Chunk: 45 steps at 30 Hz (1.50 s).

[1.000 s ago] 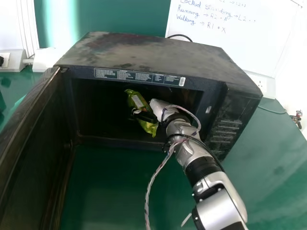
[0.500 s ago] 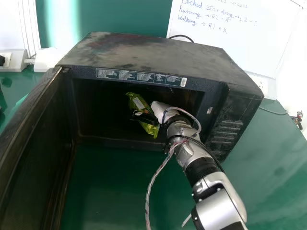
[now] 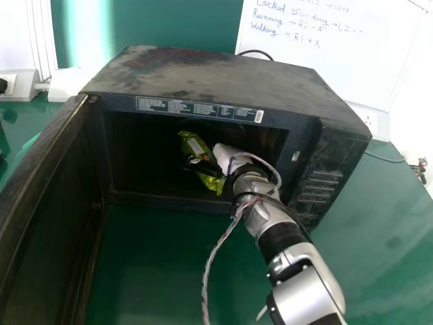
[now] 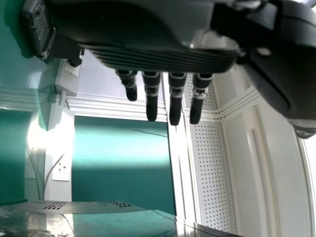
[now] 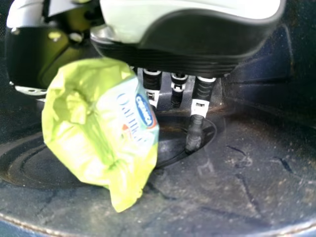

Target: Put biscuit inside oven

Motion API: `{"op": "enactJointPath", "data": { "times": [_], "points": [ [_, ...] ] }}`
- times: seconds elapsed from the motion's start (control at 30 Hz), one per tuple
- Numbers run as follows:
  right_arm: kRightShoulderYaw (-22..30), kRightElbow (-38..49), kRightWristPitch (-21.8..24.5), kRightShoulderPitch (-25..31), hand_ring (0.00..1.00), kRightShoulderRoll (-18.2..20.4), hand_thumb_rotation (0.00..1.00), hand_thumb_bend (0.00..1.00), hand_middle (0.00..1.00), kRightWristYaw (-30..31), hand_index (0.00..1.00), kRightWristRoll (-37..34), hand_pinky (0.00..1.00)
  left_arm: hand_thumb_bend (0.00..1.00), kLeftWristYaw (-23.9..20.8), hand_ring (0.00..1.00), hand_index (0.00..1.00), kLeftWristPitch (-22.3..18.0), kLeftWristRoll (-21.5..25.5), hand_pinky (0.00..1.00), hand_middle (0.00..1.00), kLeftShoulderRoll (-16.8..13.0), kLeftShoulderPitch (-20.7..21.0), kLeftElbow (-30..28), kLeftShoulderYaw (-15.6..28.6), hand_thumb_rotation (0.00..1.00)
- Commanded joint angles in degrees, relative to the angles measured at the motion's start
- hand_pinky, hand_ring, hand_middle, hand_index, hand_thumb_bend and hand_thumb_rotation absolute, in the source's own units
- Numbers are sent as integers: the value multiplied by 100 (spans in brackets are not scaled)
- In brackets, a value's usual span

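You're at the placing step, your right hand [image 5: 192, 42] gripping the biscuit packet [image 5: 98, 133] inside the oven [image 3: 210, 76]; next, settle it on the oven floor [image 5: 237, 190] and let go.

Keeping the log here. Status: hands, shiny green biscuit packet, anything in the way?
Right hand gripping packet inside black boxy oven. Left hand open, fingers straight. Dark oven door swung open, clear of the opening.

Head cam: forward-down over open oven [image 3: 216, 74].
Right wrist cam: close on oven inside, shares packet [image 5: 89, 133] with head view; left wrist cam: facing green panel [image 4: 118, 173].
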State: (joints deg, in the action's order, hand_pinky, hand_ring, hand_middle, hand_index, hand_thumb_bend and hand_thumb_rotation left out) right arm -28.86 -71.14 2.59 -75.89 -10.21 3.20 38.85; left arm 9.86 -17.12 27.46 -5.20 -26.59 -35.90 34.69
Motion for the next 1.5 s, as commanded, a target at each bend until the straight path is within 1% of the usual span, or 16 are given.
{"op": "enactJointPath", "data": {
  "times": [0.0, 0.1, 0.2, 0.27, 0.33, 0.47, 0.53, 0.6, 0.63, 0.7, 0.73, 0.87, 0.93, 1.13, 1.3, 1.47],
  "points": [
    [30, -86, 25, -61, 62, 54, 15, 52, 63, 7, 49, -57, 47, 100, 8, 91, 90, -52, -15, 100, 91, -18, -73, -67, -17, 100],
    [60, -68, 12, -80, 54, 31, 15, 52, 58, 67, 49, -97, 42, 100, -13, 91, 90, -46, -25, 100, 91, 5, -73, -91, -34, 100],
    [100, -46, -41, -92, 41, 9, 15, 52, 48, 143, 48, -146, 33, 100, -34, 91, 90, -44, -38, 99, 91, 23, -62, -98, -45, 100],
    [120, -38, -52, -78, 38, 5, 15, 52, 45, 153, 48, -172, 31, 100, -28, 91, 90, -47, -35, 99, 91, 24, -56, -92, -49, 100],
    [183, -27, -49, -39, 41, 5, 15, 52, 48, 146, 48, -245, 33, 100, -21, 91, 90, -43, -20, 100, 91, 22, -54, -83, -51, 100],
    [226, 12, -27, 8, 57, -11, 15, 52, 61, 220, 49, -325, 42, 100, 8, 91, 90, -69, -9, 100, 91, 5, -37, -40, -45, 100],
    [220, 28, -11, 39, 59, -21, 16, 52, 62, 218, 49, -332, 43, 100, -17, 91, 90, -60, -35, 100, 91, 17, -30, -41, -45, 100],
    [151, 49, -1, 76, 56, -39, 16, 52, 60, 158, 49, -266, 39, 100, -16, 91, 89, -59, -27, 100, 91, 19, -29, -38, -45, 100],
    [119, 60, 15, 94, 52, -45, 24, 80, 58, 126, 53, -231, 37, 100, -14, 91, 89, -60, -32, 100, 91, 17, -30, -38, -45, 100],
    [29, 112, 42, 143, 52, -66, 30, 96, 59, 44, 59, -128, 36, 100, -32, 91, 90, -54, -69, 100, 91, 22, -32, -47, -44, 100],
    [-2, 161, 48, 175, 52, -81, 32, 98, 59, 15, 61, -89, 37, 100, -52, 91, 90, -50, -95, 100, 91, 30, -26, -54, -47, 100],
    [-34, 463, 99, 340, 51, -178, 37, 100, 58, 13, 67, -25, 38, 100, -72, 90, 89, -45, -96, 98, 90, 36, -19, -56, -54, 100],
    [37, 663, 188, 449, 55, -225, 40, 100, 62, 103, 71, -85, 41, 100, -60, 90, 89, -55, -96, 98, 90, 12, -9, -24, -39, 100],
    [49, 1371, 742, 728, 59, -353, 48, 100, 67, 597, 75, -63, 43, 100, -83, 90, 89, -51, -104, 98, 90, 32, 18, -31, -59, 100],
    [91, 1822, 1019, 977, 63, -426, 47, 100, 74, 723, 85, -85, 46, 100, -99, 90, 89, -51, -96, 98, 90, 37, 18, -27, -63, 100],
    [153, 2240, 1026, 1230, 67, -527, 46, 100, 76, 676, 85, -113, 53, 100, -124, 90, 89, -38, -106, 97, 90, 39, 18, -45, -69, 100]
  ]
}}
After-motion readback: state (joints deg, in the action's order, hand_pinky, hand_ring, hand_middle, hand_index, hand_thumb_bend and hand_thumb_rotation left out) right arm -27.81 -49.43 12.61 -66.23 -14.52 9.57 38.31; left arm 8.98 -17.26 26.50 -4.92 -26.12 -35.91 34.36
